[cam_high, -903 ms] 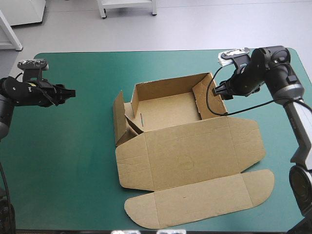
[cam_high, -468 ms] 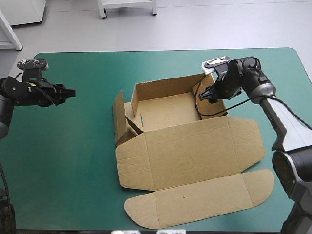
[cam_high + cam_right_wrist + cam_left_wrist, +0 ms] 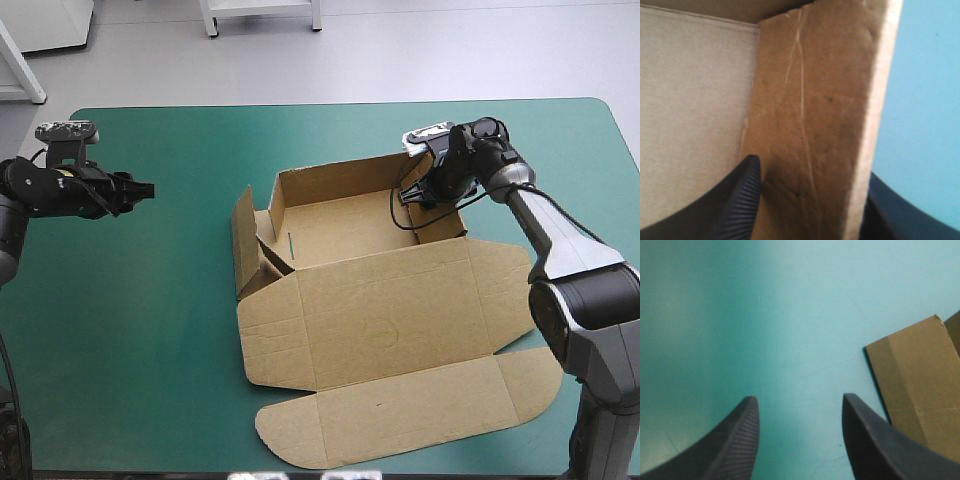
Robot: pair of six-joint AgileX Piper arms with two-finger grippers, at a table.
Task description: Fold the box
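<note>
The brown box [image 3: 340, 228] sits mid-table as an open tray with its back and side walls raised. Its lid [image 3: 390, 310] lies flat toward the front edge. My right gripper [image 3: 418, 195] is at the tray's right wall [image 3: 428, 200]. In the right wrist view this gripper [image 3: 812, 167] is open and straddles that wall [image 3: 815, 90], one finger inside over the tray floor [image 3: 690, 100] and one outside. My left gripper [image 3: 145, 189] hovers open over the cover, well left of the box. Ahead of that gripper [image 3: 799, 397] lies the box's left flap [image 3: 920, 380].
The lid's rounded outer flap [image 3: 400, 410] reaches close to the table's front edge. A loose left side flap [image 3: 243, 240] stands up at the tray's left. Bare teal-green cover [image 3: 130, 320] lies left of the box and behind it.
My right gripper has moved left from outside the tray's right wall to astride that wall. The left arm and the box have stayed where they were.
</note>
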